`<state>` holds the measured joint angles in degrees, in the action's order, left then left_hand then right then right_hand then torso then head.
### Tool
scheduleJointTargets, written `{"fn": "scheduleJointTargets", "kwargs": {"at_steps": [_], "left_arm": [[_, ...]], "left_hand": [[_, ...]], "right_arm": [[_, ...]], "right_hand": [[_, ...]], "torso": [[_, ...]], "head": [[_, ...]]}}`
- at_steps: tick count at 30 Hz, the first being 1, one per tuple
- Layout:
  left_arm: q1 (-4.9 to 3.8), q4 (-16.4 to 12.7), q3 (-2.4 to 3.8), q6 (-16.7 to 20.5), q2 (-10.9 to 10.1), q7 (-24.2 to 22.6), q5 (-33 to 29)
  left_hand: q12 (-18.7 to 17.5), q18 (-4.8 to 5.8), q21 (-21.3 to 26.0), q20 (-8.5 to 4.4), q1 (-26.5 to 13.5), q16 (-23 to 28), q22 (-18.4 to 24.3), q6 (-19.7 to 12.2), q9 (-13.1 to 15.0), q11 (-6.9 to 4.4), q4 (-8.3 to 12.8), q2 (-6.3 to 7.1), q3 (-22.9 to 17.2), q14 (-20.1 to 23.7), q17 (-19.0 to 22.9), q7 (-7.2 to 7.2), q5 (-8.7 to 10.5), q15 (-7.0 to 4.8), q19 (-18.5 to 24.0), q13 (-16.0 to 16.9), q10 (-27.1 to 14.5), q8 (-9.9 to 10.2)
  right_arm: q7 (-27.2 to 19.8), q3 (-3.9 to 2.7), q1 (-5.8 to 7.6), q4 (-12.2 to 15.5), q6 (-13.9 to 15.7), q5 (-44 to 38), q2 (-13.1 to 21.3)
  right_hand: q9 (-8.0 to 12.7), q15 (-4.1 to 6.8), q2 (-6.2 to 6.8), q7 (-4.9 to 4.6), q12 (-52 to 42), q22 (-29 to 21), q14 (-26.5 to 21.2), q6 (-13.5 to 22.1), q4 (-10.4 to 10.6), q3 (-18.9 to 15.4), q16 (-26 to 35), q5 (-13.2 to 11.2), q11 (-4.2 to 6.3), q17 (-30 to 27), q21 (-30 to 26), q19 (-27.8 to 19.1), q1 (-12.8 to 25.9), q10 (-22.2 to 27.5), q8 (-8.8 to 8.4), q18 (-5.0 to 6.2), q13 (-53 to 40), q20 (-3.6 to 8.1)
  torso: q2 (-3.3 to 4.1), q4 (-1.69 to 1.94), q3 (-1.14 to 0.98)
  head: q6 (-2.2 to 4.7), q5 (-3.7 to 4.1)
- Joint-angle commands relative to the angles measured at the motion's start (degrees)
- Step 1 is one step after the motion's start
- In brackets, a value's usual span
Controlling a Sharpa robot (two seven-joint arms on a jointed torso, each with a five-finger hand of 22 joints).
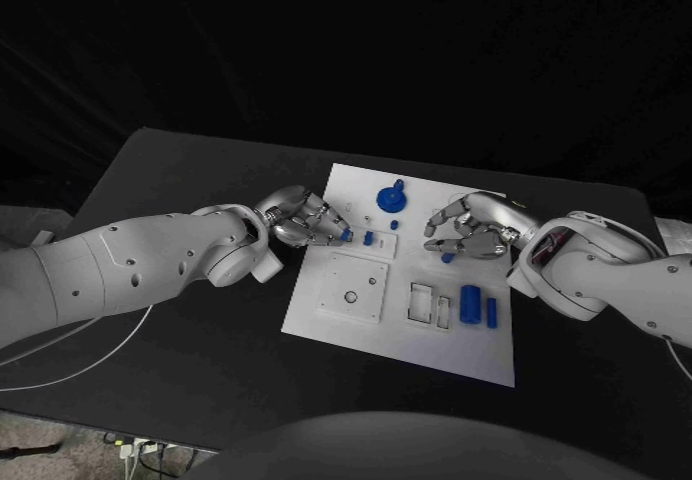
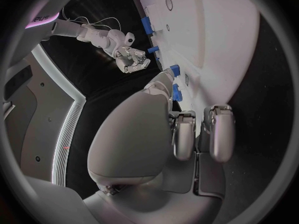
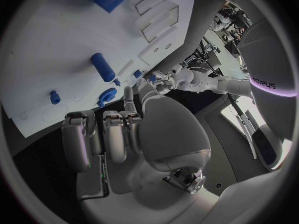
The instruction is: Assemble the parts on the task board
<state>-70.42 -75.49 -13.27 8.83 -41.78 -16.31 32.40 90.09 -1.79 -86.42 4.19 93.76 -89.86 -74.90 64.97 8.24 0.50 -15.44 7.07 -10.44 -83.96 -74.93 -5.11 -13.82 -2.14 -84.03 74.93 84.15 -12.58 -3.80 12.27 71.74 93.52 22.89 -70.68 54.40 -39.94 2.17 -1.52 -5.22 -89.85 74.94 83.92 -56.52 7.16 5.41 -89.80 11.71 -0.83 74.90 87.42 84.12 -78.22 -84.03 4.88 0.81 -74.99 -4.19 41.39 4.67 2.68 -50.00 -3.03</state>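
A white task board [image 1: 411, 345] lies in the middle of a black table [image 1: 173, 180], and everything here is placed relative to that board. Nearest the robot, the board's front part is bare; a little farther in sit a raised square plate [image 1: 351, 288] toward the left side, two rectangular slots [image 1: 428, 304] beside it, and two blue cylinders [image 1: 480, 305] lying flat toward the right side. Farther back, the left hand [image 1: 300, 222] hovers at the board's left edge with its fingers curled near a small blue block [image 1: 345, 236]; whether it actually pinches the block cannot be told. Two more small blue pieces [image 1: 372, 238] sit just inboard of that hand. The right hand [image 1: 473, 228] reaches over the board's right half, fingers bent downward, with a small blue part [image 1: 447, 257] on the board below it; the hand is shut and empty, not touching the part. Farthest back, near the board's rear edge, rests a round blue gear-like disc [image 1: 391, 197]. Judging by this, the step in hand is picking up small pieces for seating in the board's holes. To do it well, each hand should close squarely on its piece, lift straight up, keep the piece upright, and avoid nudging neighbouring pieces or the board itself
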Motion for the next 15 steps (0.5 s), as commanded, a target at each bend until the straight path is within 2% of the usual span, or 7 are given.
{"fn": "scheduleJointTargets", "kwargs": {"at_steps": [1,3,5,8,11,15], "left_arm": [[0.15,-0.53,0.07,-1.07,0.01,-3.69,-4.41],[0.2,-0.84,0.07,-1.32,-0.07,-3.55,-4.63],[0.25,-1.34,0.07,-1.82,-0.22,-3.23,-4.82],[0.28,-2.1,0.07,-2.48,-0.49,-2.72,-4.95],[0.29,-2.74,0.07,-2.96,-0.68,-2.27,-5.01],[0.29,-3.61,0.08,-3.73,-0.86,-1.56,-5.05]], "left_hand": [[-0.09,0.75,0.15,0.33,0.13,-0.14,-13.73,-0.4,0.13,0.4,0.05,-0.7,0.57,-6.04,-15.07,-0.06,-0.64,0.32,-3.04,15.07,5.85,0.17],[-0.09,0.74,0.19,0.34,0.1,-0.14,-13.72,-0.42,0.12,0.42,0.05,-0.71,0.74,-6.04,-15.07,-0.07,-0.84,0.34,-3.0,15.07,5.85,0.19],[-0.09,0.74,0.19,0.36,0.07,-0.14,-13.72,-0.49,0.1,0.43,0.04,-0.74,0.94,-6.04,-15.07,-0.09,-1.03,0.35,-3.0,15.07,5.85,0.25],[-0.09,0.75,0.15,0.37,0.04,-0.14,-13.73,-0.54,0.09,0.45,0.02,-0.77,1.04,-6.04,-15.07,-0.1,-1.14,0.36,-3.03,15.07,5.85,0.29],[-0.09,0.75,0.17,0.38,0.03,-0.14,-13.73,-0.55,0.09,0.45,0.02,-0.8,1.11,-6.04,-15.07,-0.1,-1.23,0.37,-3.01,15.07,5.85,0.3],[-0.09,0.75,0.16,0.39,0.03,-0.14,-13.73,-0.55,0.09,0.46,0.03,-0.86,1.21,-6.04,-15.07,-0.1,-1.39,0.38,-3.01,15.07,5.85,0.32]], "right_arm": [[-3.86,0.0,-0.06,0.28,2.86,0.73,-0.33],[-5.1,0.0,-0.06,0.37,3.98,0.76,-0.62],[-6.82,-0.01,-0.04,0.5,5.53,0.52,-1.25],[-8.5,-0.04,0.01,0.73,7.18,-0.85,-2.47],[-9.29,-0.06,0.08,0.79,7.85,-2.32,-3.81],[-9.6,-0.09,0.19,0.58,8.0,-4.76,-5.82]], "right_hand": [[1.67,-0.38,0.21,-0.89,-0.15,14.06,6.08,2.64,-1.2,0.59,-0.2,2.54,-0.84,15.1,-0.04,4.08,-1.87,-5.97,-1.34,-0.06,-15.01,-0.16],[3.07,-0.16,0.4,-0.79,-0.15,14.13,6.08,4.37,-2.0,1.29,-0.2,3.7,-0.38,15.1,0.15,4.2,-3.19,-5.97,-1.47,-0.1,-15.01,-0.17],[5.23,0.39,0.85,0.06,-0.15,14.19,6.08,5.78,-2.77,2.14,-0.2,4.71,0.38,15.1,0.3,4.31,-4.47,-5.97,-1.4,-0.14,-15.01,0.2],[7.84,1.01,1.37,1.04,-0.15,14.29,6.08,5.48,-3.3,3.16,-0.2,4.89,1.13,15.1,0.55,4.47,-5.45,-5.97,-1.27,-0.21,-15.01,0.85],[9.15,1.25,1.64,1.24,-0.15,14.34,6.08,4.73,-3.43,3.68,-0.2,4.72,1.45,15.1,0.68,4.56,-5.73,-5.97,-1.15,-0.25,-15.01,1.09],[10.54,1.52,2.06,1.64,-0.15,14.35,6.08,4.24,-3.66,4.21,-0.2,4.26,1.69,15.1,0.71,4.58,-6.1,-5.97,-1.19,-0.26,-15.01,1.31]], "torso": [[-0.07,0.07,-0.04],[-0.03,0.1,-0.04],[-0.07,0.11,0.0],[-0.07,0.06,0.01],[-0.05,0.16,-0.05],[-0.09,0.15,0.02]], "head": [[0.0,0.16],[0.0,0.13],[0.0,0.04],[0.0,-0.01],[0.0,0.02],[0.0,0.1]]}}
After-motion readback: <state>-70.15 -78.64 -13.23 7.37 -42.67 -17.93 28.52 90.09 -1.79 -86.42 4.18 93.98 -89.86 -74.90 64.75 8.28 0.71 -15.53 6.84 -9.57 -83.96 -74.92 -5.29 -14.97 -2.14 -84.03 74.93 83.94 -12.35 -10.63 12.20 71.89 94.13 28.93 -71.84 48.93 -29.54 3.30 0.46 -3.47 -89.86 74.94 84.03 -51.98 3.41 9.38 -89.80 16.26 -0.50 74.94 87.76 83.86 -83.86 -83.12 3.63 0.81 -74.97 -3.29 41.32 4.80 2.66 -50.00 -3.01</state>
